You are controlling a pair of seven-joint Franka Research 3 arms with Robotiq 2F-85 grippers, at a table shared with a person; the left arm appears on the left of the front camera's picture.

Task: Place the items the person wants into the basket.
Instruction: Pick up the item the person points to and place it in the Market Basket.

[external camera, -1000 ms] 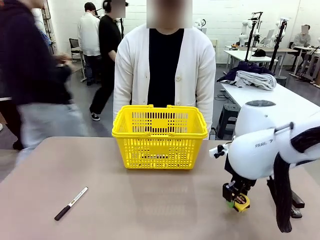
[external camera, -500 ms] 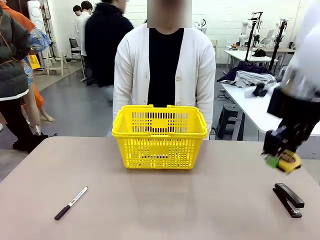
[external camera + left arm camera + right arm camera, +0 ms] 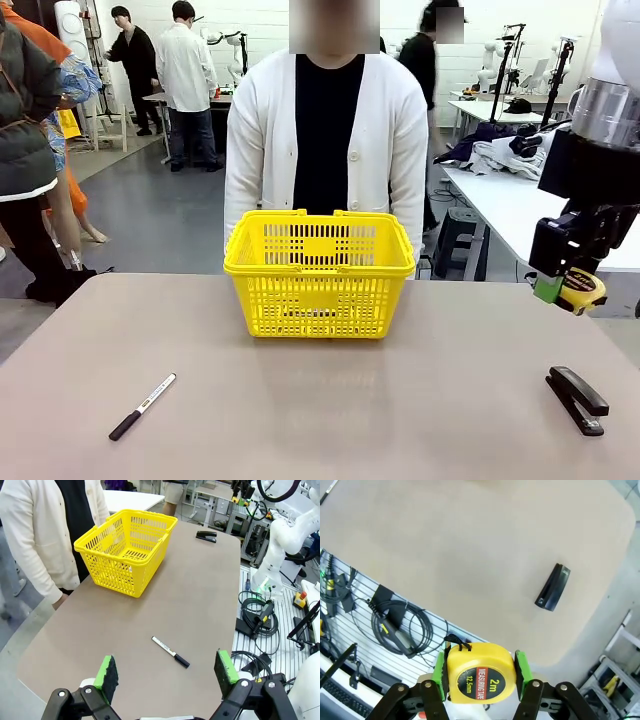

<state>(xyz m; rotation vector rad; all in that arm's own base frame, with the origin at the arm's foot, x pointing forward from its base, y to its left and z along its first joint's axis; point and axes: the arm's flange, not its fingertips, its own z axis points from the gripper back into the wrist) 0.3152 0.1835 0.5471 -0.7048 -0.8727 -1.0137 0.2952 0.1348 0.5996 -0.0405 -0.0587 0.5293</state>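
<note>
While your right gripper (image 3: pixel 479 672) clamps the rigid, compact tape measure (image 3: pixel 479 674) across its rim, your left gripper (image 3: pixel 167 672) gapes.

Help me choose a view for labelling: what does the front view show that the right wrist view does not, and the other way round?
Front view alone: the person in a white cardigan, the yellow basket, and the marker lying on the table.
Right wrist view alone: the cables on the slatted floor panel beside the table.
Both: the right gripper shut on the tape measure in the air, the black stapler and the table.
</note>
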